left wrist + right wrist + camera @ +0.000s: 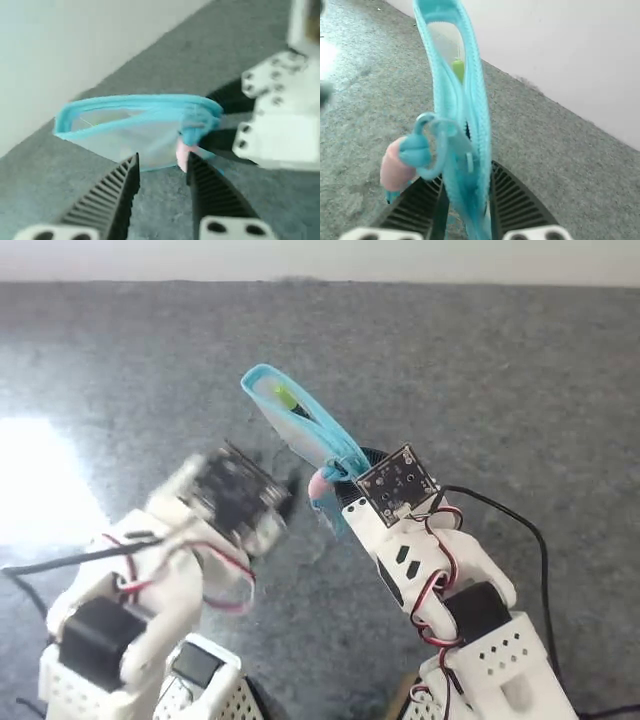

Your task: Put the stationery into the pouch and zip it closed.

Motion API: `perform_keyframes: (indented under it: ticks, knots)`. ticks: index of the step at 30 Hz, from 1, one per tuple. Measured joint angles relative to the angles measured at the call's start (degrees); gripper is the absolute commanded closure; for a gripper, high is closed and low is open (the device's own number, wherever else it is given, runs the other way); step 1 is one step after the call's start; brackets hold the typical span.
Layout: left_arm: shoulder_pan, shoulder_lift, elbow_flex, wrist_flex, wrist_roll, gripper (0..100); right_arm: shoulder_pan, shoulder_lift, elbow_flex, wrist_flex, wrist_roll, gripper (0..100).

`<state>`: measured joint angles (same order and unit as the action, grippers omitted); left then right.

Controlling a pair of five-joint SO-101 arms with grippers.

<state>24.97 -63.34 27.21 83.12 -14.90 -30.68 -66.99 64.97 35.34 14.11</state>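
High: right gripper clamped on 1 end of blue pouch, which sticks up over grey table; green item inside.
L wrist: left gripper narrowly open, holding nothing, tips just short of pouch, by pink tag.
R wrist: jaws pinch zip edge; mouth gapes at far end.

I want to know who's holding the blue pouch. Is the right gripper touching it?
Touching. The right wrist view shows the pouch pinched between the jaws of the right gripper, with no gap on either side.
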Motion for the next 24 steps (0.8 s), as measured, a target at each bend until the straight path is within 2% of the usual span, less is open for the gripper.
perform_keyframes:
  ticks: [3,9,24]
  knots:
    - [1.2,-0.1,3.7,-1.2,-0.1,81,0.0,0.0,0.0,0.0,0.0,99.1]
    - [2.2,0.6,15.7,-11.7,-1.7,81,0.0,0.0,0.0,0.0,0.0,99.1]
    - [2.1,0.6,19.7,-20.5,1.0,81,0.9,0.0,0.0,-0.1,0.0,99.1]
